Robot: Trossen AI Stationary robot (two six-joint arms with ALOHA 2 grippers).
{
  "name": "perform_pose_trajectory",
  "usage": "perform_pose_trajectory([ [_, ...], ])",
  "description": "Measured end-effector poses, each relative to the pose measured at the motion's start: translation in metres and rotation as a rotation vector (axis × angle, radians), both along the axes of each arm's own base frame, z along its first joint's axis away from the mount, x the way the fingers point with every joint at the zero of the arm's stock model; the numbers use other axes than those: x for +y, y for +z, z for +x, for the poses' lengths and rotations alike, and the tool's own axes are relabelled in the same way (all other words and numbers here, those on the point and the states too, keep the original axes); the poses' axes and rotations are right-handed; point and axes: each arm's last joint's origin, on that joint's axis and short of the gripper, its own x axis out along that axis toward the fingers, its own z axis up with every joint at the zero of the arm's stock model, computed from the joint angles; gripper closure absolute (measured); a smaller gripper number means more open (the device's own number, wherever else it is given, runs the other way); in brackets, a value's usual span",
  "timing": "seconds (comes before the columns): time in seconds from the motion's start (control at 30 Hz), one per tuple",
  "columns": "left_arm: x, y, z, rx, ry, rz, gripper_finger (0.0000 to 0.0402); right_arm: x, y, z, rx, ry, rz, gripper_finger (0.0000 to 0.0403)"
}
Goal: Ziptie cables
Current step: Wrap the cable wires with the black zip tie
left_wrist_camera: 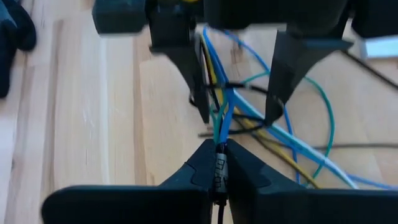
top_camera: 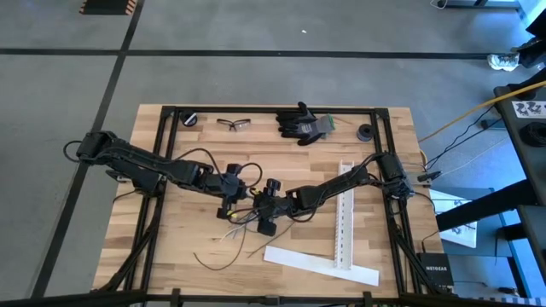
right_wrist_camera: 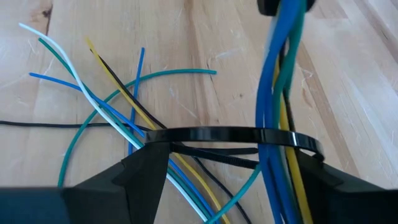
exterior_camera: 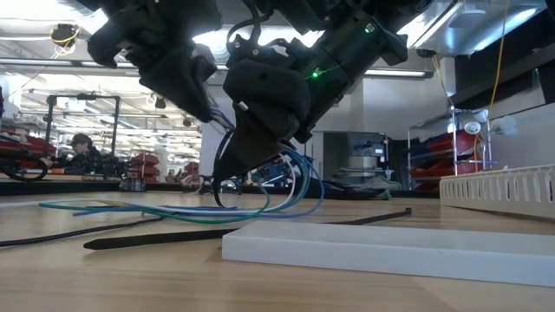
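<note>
The left gripper point(left_wrist_camera: 219, 163) is pinched tight on the bundle of thin, limp cables point(left_wrist_camera: 219, 115), blue, teal and yellow, and a thin black strand runs down between its two dark pads point(left_wrist_camera: 193, 165). It sits near the middle of the wooden table point(top_camera: 188, 234), just left of the other arm's claw.

The right gripper point(right_wrist_camera: 239, 163) stands with its fingers apart. A loop of thin, stiff black plastic ziptie point(right_wrist_camera: 236, 135) spans across the gap from one finger point(right_wrist_camera: 146, 165) to the other, and the cable bundle passes up through that loop; whether the fingers press on the band or only touch it I cannot tell. In the left wrist view the same two fingers straddle the bundle on either side, with a black strand crossing between them.

Beyond the claws the loose ends of the cables fan out over the wood toward the near edge, a white one among the blue, teal and yellow. In the low view they arc down from the grippers and trail along the tabletop to the left. A second straight black ziptie point(exterior_camera: 251, 230) lies flat on the table behind a flat white strip point(exterior_camera: 390, 251). To the right lies a long white perforated strip point(top_camera: 345, 213). At the far edge lie a dark glove point(top_camera: 300, 124) and clear safety glasses point(top_camera: 234, 124).
</note>
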Motion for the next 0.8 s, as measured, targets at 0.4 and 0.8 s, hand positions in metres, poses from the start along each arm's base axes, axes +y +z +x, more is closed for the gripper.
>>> perform_pose_trajectory([
  [0.4, 0.001, -0.004, -0.005, 0.064, 0.033, -0.012, 0.0349, 0.0, 0.0, 0.0, 0.007, 0.019, -0.019, 0.0164],
  [0.8, -0.002, 0.003, -0.01, 0.128, 0.086, -0.048, 0.0239, 0.009, -0.002, -0.003, 0.041, 0.132, -0.056, 0.0164],
])
